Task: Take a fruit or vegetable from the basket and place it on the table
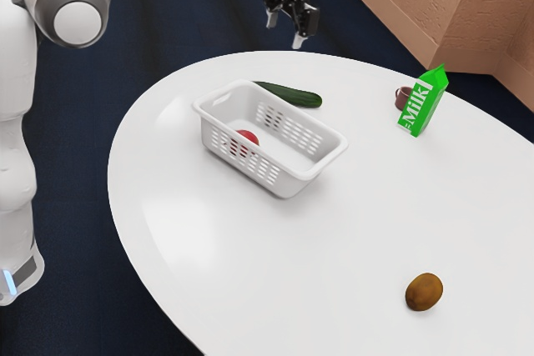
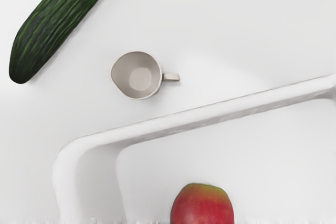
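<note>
Red, rounded fruit (image 2: pixel 202 205), yellow-green at one end, sits in your white basket (image 1: pixel 292 184), toward the exterior view's left. Your gripper (image 1: pixel 285 32) has its fingers spread. You can read "Milk" on the green carton (image 1: pixel 427 106), right, far side.

Bright, diffuse light; pale glare on white table (image 1: pixel 175 223); soft, faint shadows beside basket (image 1: pixel 292 185), cucumber (image 2: pixel 58 22).

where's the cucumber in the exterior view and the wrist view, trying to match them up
Exterior view: the cucumber lies on the table at the far side of the white basket, one end hidden behind it.
Wrist view: the cucumber lies outside the basket, beyond the small cup from its rim, and runs out of the picture.
Shared landmark: the white basket with the red fruit inside.
</note>
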Robot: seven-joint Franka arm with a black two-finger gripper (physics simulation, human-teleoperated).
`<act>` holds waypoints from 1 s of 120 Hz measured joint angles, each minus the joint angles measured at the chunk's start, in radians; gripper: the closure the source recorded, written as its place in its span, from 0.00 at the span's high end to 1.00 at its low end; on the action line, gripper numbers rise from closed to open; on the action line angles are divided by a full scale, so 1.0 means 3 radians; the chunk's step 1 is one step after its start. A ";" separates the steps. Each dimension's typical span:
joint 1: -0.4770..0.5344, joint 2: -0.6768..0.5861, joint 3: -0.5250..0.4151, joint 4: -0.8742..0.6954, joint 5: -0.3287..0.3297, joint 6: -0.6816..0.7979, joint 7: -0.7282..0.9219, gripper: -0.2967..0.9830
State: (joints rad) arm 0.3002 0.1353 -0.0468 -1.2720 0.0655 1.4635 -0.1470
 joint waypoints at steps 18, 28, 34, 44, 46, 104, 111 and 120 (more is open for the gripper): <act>-0.0026 0.0001 -0.0003 -0.0004 -0.0037 -0.0022 -0.0031 0.77; -0.0024 -0.0303 0.0029 -0.0527 -0.0068 0.0097 -0.0045 0.77; -0.0023 -0.0595 0.0053 -0.1021 -0.0080 0.0253 -0.0051 0.77; -0.0026 -0.0957 0.0124 -0.1715 -0.0100 0.0536 -0.0056 0.77; -0.0020 -0.0991 0.0136 -0.1811 -0.0105 0.0592 -0.0057 0.77; 0.0132 -0.0893 0.0461 -0.2157 -0.0154 0.1299 -0.0066 0.77; 0.0135 -0.0894 0.0375 -0.2158 -0.0160 0.1314 -0.0065 0.77; 0.0089 -0.0901 0.0253 -0.2158 -0.0182 0.1328 -0.0066 0.77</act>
State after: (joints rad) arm 0.3269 -0.1350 0.0290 -1.9194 0.0107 1.8620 -0.1668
